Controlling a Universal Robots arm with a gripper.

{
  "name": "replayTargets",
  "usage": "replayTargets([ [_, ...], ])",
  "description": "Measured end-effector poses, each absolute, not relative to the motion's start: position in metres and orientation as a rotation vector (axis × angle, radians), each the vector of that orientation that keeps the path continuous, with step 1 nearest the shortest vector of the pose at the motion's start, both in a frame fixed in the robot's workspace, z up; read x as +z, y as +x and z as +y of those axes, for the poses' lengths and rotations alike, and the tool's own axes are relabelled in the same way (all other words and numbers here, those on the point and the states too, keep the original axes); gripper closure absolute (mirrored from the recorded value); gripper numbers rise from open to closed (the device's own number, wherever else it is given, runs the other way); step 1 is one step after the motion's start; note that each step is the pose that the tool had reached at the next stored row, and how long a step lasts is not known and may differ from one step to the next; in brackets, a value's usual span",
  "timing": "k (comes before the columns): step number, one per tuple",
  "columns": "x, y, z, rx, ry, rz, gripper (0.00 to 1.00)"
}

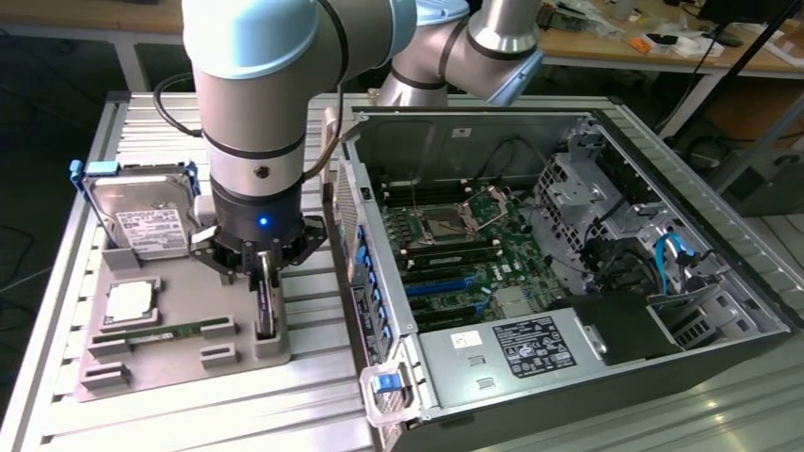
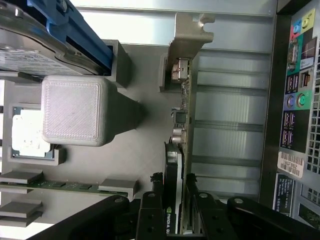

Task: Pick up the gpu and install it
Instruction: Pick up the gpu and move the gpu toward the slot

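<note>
Your pincer (image 2: 174,185) clamps the gpu (image 1: 266,315) across both faces. Card stands on edge in the grey holder (image 1: 176,367) beside the open case (image 1: 503,122), likely so both faces stay reachable.

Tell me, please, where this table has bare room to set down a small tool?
Bare slatted table lies on the near side of the grey fixture in the exterior view, and in the strip between the gpu and the computer case. The fixture itself is crowded: hard drive, memory stick, gpu, with the gripper at the gpu.
</note>
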State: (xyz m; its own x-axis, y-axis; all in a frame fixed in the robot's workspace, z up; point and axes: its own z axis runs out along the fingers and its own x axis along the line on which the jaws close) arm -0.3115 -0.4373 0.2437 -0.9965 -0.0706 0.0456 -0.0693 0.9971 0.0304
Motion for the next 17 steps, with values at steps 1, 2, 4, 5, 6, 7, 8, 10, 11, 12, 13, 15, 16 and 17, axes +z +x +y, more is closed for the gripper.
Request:
replayTargets([
  [1,0.2437,-0.3115,-0.4373,-0.045,0.108,-3.093,0.73],
  [2,0.2437,-0.3115,-0.4373,-0.045,0.108,-3.093,0.73],
  [4,0.2437,-0.3115,-0.4373,-0.045,0.108,-3.093,0.73],
  [5,0.2437,-0.3115,-0.4373,-0.045,0.108,-3.093,0.73],
  [6,0.2437,-0.3115,-0.4373,-0.045,0.108,-3.093,0.73],
  [7,0.2437,-0.3115,-0.4373,-0.045,0.108,-3.093,0.73],
  [8,0.2437,-0.3115,-0.4373,-0.045,0.108,-3.093,0.73],
  [10,0.2437,-0.3115,-0.4373,-0.045,0.108,-3.093,0.73],
  [11,0.2437,-0.3115,-0.4373,-0.045,0.108,-3.093,0.73],
  [12,0.2437,-0.3115,-0.4373,-0.045,0.108,-3.093,0.73],
  [13,0.2437,-0.3115,-0.4373,-0.045,0.108,-3.093,0.73],
  [15,0.2437,-0.3115,-0.4373,-0.045,0.108,-3.093,0.73],
  [16,0.2437,-0.3115,-0.4373,-0.045,0.108,-3.093,0.73],
  [17,0.2437,-0.3115,-0.4373,-0.045,0.108,-3.093,0.73],
])
